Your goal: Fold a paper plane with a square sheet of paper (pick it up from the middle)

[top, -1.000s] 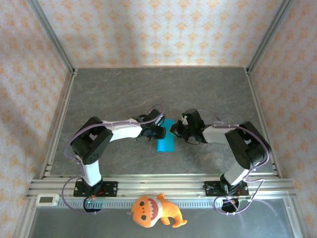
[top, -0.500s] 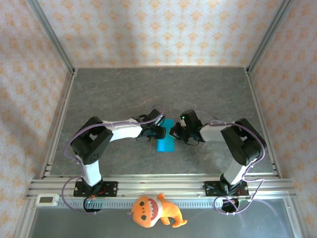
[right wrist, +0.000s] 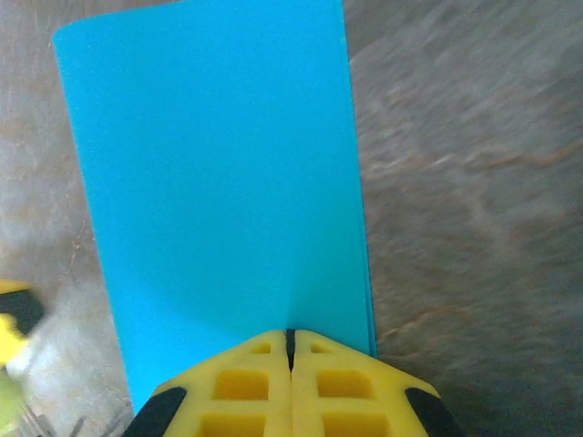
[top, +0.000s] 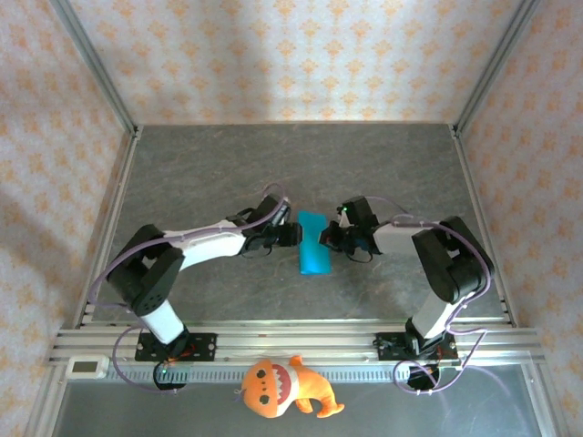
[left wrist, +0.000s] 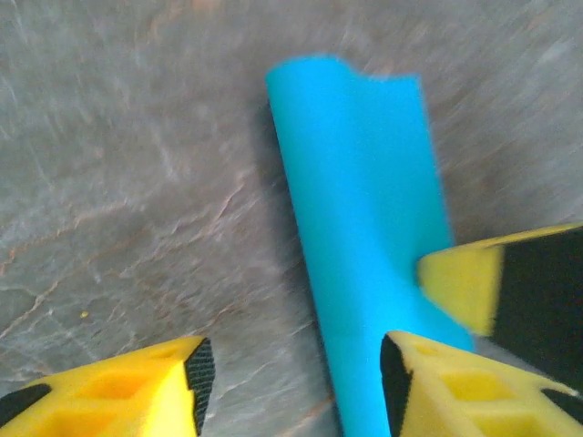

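Jaws of our right gripper (right wrist: 291, 341) are clenched on one long edge of the square sheet of paper (top: 311, 254), which lies folded into a narrow strip mid-table (top: 228, 173). Our left gripper (left wrist: 291, 373) stands released, the strip's other long edge below its fingers. From above, left sits at the paper's nine o'clock, right at three.

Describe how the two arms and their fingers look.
Both arms match: left arm and right arm have white links, bulky black joints and thin purple cables looping alongside. The fingers are yellow moulded wedges with black pads.
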